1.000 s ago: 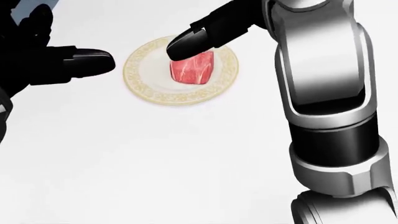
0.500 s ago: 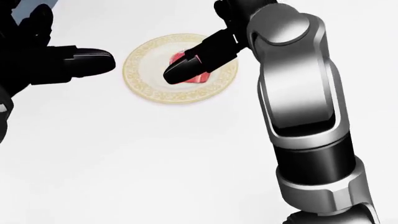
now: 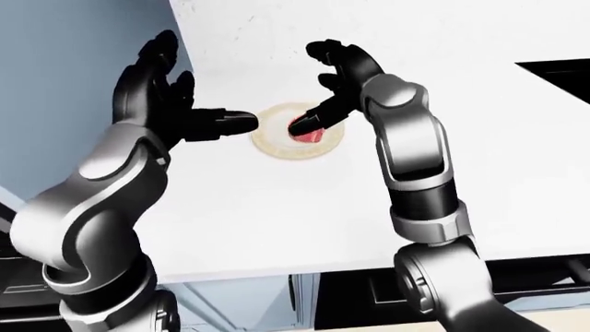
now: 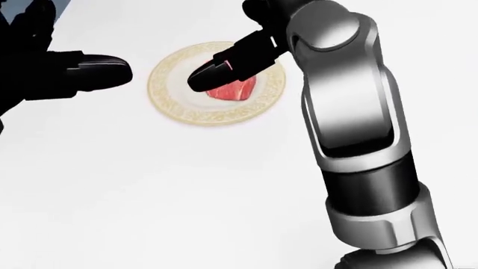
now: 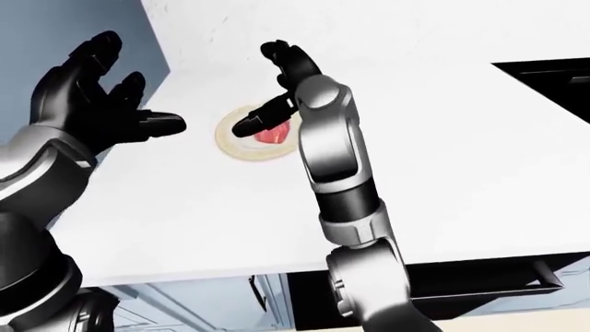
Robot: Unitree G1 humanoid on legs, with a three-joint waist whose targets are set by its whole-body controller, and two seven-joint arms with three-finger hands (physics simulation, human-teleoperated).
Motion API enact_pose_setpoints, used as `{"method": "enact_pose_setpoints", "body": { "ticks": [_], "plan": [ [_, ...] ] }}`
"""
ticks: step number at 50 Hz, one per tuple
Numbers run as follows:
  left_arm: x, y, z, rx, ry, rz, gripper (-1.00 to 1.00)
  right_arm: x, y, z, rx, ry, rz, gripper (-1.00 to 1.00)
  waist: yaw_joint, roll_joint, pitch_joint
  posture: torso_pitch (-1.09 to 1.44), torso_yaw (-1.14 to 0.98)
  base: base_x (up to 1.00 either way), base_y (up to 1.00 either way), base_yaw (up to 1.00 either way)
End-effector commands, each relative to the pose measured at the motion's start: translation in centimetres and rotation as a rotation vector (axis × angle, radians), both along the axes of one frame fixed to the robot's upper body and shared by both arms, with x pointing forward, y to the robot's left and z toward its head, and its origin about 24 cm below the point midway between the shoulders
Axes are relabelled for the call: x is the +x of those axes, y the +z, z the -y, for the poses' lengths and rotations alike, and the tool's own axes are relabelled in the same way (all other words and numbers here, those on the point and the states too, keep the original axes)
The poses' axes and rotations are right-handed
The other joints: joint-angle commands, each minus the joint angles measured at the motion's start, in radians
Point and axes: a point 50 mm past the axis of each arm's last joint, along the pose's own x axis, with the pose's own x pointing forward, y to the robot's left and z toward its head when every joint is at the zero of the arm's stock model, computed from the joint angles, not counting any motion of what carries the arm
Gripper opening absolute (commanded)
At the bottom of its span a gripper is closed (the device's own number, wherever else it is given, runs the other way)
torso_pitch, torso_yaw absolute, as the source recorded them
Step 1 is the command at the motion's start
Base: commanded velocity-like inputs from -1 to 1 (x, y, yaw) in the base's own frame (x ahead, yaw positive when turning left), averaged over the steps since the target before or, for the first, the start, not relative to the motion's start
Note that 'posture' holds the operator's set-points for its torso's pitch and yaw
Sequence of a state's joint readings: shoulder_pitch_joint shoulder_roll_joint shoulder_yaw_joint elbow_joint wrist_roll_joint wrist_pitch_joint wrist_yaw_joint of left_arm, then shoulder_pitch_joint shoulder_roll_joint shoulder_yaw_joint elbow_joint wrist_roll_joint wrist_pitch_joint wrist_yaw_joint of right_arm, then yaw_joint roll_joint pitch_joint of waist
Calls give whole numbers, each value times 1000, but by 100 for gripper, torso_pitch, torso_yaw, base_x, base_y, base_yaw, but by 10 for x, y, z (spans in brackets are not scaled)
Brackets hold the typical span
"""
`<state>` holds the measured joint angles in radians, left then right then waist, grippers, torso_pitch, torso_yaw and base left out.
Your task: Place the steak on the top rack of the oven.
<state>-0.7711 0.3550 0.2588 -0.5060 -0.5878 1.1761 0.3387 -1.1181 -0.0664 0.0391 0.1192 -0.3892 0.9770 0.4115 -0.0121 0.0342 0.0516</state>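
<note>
Head view: right hand (image 4: pixel 231 59) spread wide over steak (image 4: pixel 233 89), gripping nothing; left hand (image 3: pixel 161 104) open beside plate (image 4: pixel 168 92). Risk: fingertip nudging steak off plate.

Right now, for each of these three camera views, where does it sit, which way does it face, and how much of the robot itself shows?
Head view: on the head, looking steeply down at the plate with the steak; right robot hand above it, left robot hand at left edge.
Left-eye view: on the head, looking down over both arms across the white counter; cabinets below.
Right-eye view: its pair, set slightly rightward; nearly the same scene.
Shared: all show plate, steak, both open hands.
</note>
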Motion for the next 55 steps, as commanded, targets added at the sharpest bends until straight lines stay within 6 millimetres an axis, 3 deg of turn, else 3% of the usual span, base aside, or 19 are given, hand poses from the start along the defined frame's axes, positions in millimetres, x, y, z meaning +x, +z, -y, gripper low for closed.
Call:
{"method": "enact_pose_setpoints", "body": {
  "ticks": [1, 2, 5, 23, 55],
  "plan": [
    [1, 11, -2, -7, 6, 73, 100, -2, 20, -5, -1, 12, 86, 68, 1, 3, -26, 0, 0, 0, 0, 0],
    [2, 11, -2, -8, 7, 73, 100, 0, 20, -6, -6, 12, 86, 56, 1, 4, -26, 0, 0, 0, 0, 0],
    [3, 9, -3, -9, 4, 70, 100, 2, 19, -9, -11, 9, 87, 46, -1, 6, -30, 0, 0, 0, 0, 0],
    [3, 14, 2, -7, -5, 72, 100, 4, 9, -7, -75, -14, 126, 58, 0, 4, -30, 0, 0, 0, 0, 0],
    [3, 12, 4, -4, -11, 67, 100, 25, -21, -3, -88, -72, 145, 49, 0, 2, -35, 0, 0, 0, 0, 0]
  ]
}}
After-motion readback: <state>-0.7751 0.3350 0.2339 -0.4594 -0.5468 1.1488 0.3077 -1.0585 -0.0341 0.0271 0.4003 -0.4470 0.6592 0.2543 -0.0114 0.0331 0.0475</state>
